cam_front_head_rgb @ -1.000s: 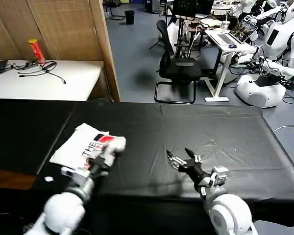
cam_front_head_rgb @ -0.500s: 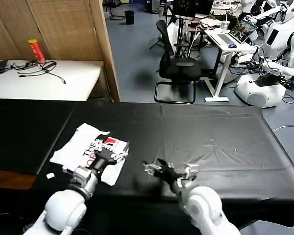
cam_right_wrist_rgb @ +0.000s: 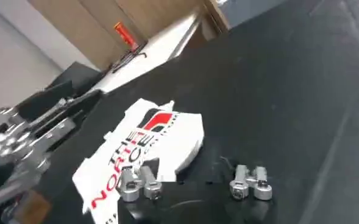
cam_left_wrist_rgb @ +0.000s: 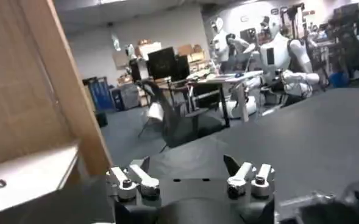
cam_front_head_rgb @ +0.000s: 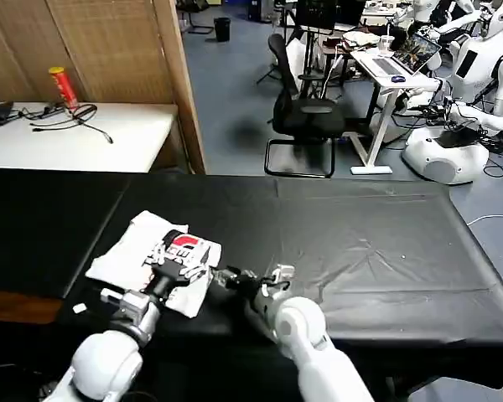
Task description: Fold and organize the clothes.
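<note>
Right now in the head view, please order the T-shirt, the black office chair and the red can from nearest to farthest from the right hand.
1. T-shirt, just left of the right hand.
2. Black office chair, beyond the table.
3. Red can, far left on the white table.

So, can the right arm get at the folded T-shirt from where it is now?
Probably yes. The right end effector sits on the black table just beside the T-shirt, its fingers open toward it, with nothing between them. The left end effector is over the same edge, so the two could crowd each other.

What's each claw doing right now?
Left claw: open, over the folded T-shirt, holding nothing.
Right claw: open, empty, beside the shirt's edge.
</note>
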Robot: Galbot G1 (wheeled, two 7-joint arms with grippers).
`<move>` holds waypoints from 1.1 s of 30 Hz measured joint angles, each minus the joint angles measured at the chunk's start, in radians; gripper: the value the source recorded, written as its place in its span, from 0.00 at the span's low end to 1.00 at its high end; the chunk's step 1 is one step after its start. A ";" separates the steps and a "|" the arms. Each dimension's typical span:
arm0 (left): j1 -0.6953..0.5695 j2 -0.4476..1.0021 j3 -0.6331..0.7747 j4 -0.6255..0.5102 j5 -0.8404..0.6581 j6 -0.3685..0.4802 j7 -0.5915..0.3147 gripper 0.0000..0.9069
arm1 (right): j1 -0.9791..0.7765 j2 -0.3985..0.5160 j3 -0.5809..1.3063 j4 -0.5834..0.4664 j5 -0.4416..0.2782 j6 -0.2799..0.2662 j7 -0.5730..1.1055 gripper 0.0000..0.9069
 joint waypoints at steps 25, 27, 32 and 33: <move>0.061 -0.024 -0.087 0.018 -0.005 -0.029 0.000 0.97 | 0.130 -0.115 0.094 -0.033 -0.108 -0.133 0.027 0.08; 0.064 -0.027 -0.090 0.022 -0.006 -0.030 0.000 0.97 | 0.138 -0.154 0.103 -0.028 -0.137 -0.133 -0.002 0.08; 0.072 -0.042 -0.090 0.028 -0.006 -0.030 0.000 0.97 | 0.138 -0.241 0.117 -0.008 -0.183 -0.133 -0.060 0.97; 0.073 -0.045 -0.090 0.028 -0.006 -0.030 -0.001 0.97 | 0.135 -0.256 0.119 0.000 -0.196 -0.133 -0.071 0.97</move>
